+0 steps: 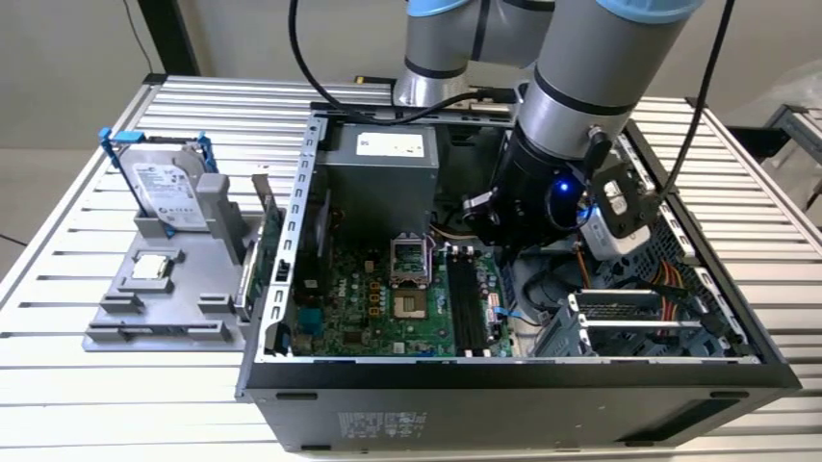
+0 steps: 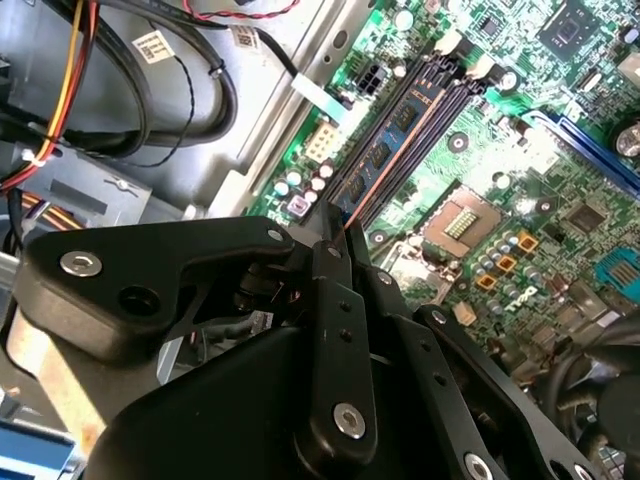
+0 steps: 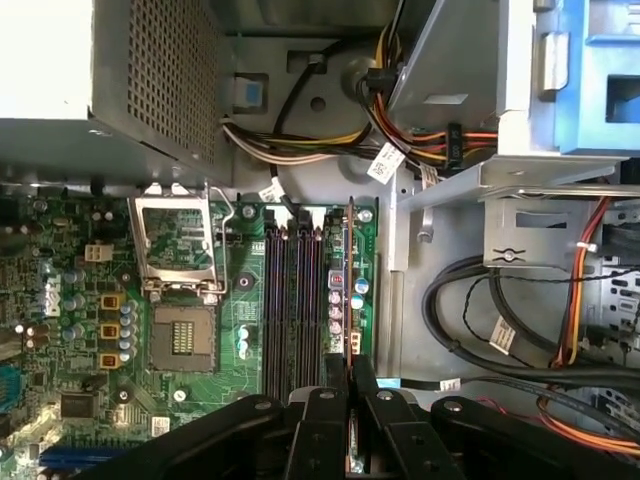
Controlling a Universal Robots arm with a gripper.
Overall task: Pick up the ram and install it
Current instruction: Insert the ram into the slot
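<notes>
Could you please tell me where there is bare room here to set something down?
The slatted table is bare at the exterior view's left, in front of the grey holder, and at its right beside the computer case. Inside the case is crowded: the tool grips the ram over the motherboard slots, with cables alongside.

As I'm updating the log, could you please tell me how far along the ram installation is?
Done: the pick-up, since the gripper is shut on the ram over the motherboard. In hand: the ram stands edge-on, parallel to the memory slots and close by them. Left: seating. I cannot tell which slot it is meeting or whether it is pressed home.
</notes>
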